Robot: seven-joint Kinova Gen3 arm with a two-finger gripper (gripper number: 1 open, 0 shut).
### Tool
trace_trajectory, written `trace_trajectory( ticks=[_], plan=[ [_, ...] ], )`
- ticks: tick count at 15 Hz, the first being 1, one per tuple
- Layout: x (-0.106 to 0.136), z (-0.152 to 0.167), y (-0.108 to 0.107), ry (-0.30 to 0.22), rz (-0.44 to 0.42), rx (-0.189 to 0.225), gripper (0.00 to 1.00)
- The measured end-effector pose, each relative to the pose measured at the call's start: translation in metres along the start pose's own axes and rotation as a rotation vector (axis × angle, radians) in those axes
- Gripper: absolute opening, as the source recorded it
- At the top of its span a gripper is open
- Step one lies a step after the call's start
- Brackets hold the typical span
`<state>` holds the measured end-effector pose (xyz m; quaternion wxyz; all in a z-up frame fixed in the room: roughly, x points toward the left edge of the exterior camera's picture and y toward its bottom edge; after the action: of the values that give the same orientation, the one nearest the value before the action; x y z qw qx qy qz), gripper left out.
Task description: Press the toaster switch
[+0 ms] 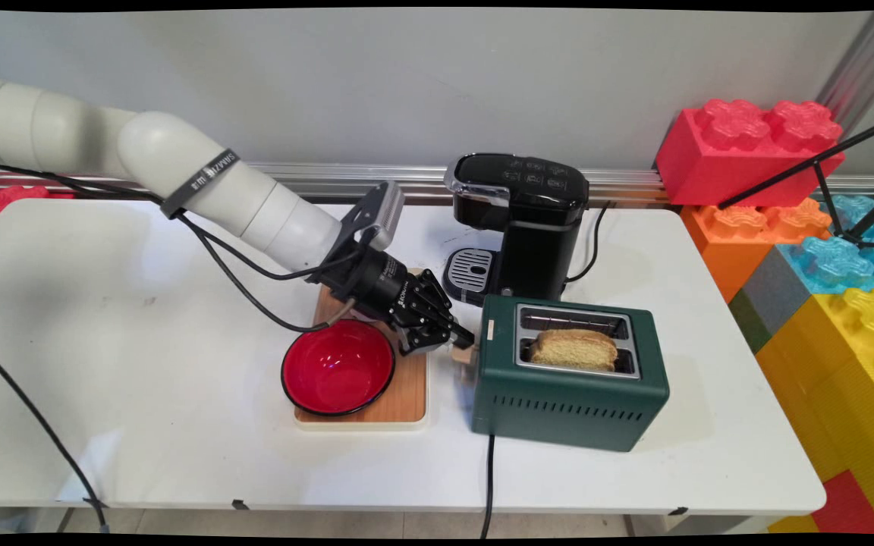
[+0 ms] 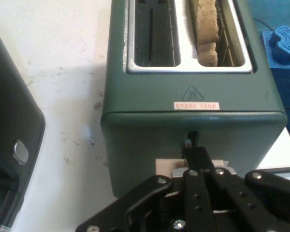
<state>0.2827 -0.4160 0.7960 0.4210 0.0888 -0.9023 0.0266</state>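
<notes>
Claw (image 1: 464, 343) sits w/ fingers closed together on the tan lever knob (image 1: 466, 356) at the left end of the green toaster (image 1: 570, 394). Toast slice (image 1: 573, 349) stands in toaster's near slot; far slot empty. Just left: red bowl (image 1: 337, 368) on wooden board (image 1: 407, 398); black coffee maker (image 1: 517, 224) beyond, all on white table (image 1: 141, 341).

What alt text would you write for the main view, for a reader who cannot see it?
The white arm's black claw is at the wooden lever on the end of a green toaster that holds one slice of toast. A red bowl sits on a wooden board, and a black coffee machine stands behind.
</notes>
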Motion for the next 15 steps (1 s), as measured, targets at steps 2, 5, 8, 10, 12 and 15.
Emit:
trace_trajectory(
  ticks=[2,5,8,10,12,15],
  plan=[
    [-0.0022,0.0021,-0.0005,-0.004,-0.001,0.000,0.00],
    [-0.0043,0.0039,-0.0008,-0.007,-0.002,0.000,0.00],
    [-0.0062,0.0055,-0.0013,-0.011,-0.004,0.000,0.00],
    [-0.0074,0.0061,-0.0014,-0.014,-0.005,0.000,0.00],
    [-0.0080,0.0066,-0.0013,-0.016,-0.006,-0.001,0.00],
    [-0.0087,0.0073,-0.0007,-0.018,-0.006,-0.003,0.00]
  ],
)
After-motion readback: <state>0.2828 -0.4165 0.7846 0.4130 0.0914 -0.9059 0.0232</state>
